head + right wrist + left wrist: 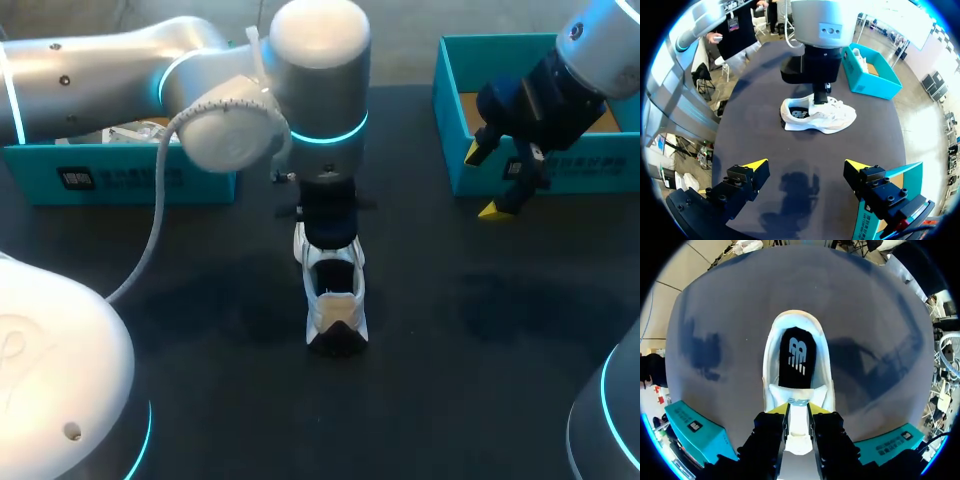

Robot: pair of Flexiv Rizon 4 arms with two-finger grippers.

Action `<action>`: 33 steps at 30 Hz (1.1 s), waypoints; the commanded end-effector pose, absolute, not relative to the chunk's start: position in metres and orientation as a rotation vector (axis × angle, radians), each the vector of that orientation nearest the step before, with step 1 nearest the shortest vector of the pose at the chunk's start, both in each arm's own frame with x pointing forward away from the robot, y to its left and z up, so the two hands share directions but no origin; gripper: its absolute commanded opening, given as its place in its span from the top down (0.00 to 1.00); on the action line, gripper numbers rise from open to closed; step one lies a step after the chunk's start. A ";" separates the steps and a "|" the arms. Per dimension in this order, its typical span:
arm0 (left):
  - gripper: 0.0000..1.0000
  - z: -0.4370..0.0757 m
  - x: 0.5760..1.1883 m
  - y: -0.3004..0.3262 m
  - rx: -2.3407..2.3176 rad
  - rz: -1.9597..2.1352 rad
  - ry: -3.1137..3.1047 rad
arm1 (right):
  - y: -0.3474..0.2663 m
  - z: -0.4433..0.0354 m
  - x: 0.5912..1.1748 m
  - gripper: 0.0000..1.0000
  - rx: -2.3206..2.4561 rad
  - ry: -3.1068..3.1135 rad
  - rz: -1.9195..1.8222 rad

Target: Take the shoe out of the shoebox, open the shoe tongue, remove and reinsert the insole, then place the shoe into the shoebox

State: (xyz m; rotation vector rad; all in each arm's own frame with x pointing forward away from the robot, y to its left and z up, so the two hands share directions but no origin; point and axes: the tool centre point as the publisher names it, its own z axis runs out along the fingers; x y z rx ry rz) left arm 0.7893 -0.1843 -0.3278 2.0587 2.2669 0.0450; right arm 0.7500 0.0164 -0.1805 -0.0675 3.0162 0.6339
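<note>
A white shoe (335, 300) stands on the dark table at its middle, with its heel toward the near edge. Its black insole (797, 355) lies inside. My left gripper (798, 412) hangs straight down over the laces end, and its yellow-tipped fingers press the white tongue (799, 427) from both sides. In the head view the left gripper (330, 240) is mostly hidden under its own wrist. The right gripper (490, 182) stands wide open above the front wall of the right shoebox (450, 120), holding nothing. From the right wrist, the shoe (820, 114) lies well ahead of the right gripper (807, 170).
A second teal box (120, 178) at the back left holds another white shoe (135, 130). The left arm crosses from the left over that box. Bare dark tabletop surrounds the shoe on both sides and in front.
</note>
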 end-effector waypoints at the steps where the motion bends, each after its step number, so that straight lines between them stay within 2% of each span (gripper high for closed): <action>1: 0.80 -0.329 0.785 -0.182 2.057 0.028 2.252 | 0.017 -0.181 0.751 0.00 -0.066 3.019 0.630; 9: 0.85 -0.334 0.784 -0.182 2.037 0.015 2.266 | 0.017 -0.181 0.751 0.00 -0.066 3.019 0.630; 18: 0.83 -0.324 0.784 -0.182 1.942 -0.004 2.310 | 0.017 -0.181 0.751 0.00 -0.066 3.019 0.630; 20: 0.76 -0.316 0.787 -0.179 1.882 0.002 2.356 | 0.017 -0.181 0.751 0.00 -0.066 3.019 0.630; 22: 0.63 -0.307 0.790 -0.174 1.776 0.050 2.417 | 0.017 -0.181 0.751 0.00 -0.066 3.019 0.630; 23: 0.46 -0.302 0.790 -0.170 1.736 0.081 2.433 | 0.017 -0.181 0.751 0.00 -0.066 3.019 0.630; 24: 0.00 -0.297 0.789 -0.166 1.690 0.058 2.459 | 0.017 -0.181 0.751 0.00 -0.066 3.019 0.630; 33: 0.00 -0.297 0.789 -0.166 1.690 0.058 2.459 | 0.017 -0.181 0.751 0.00 -0.066 3.019 0.630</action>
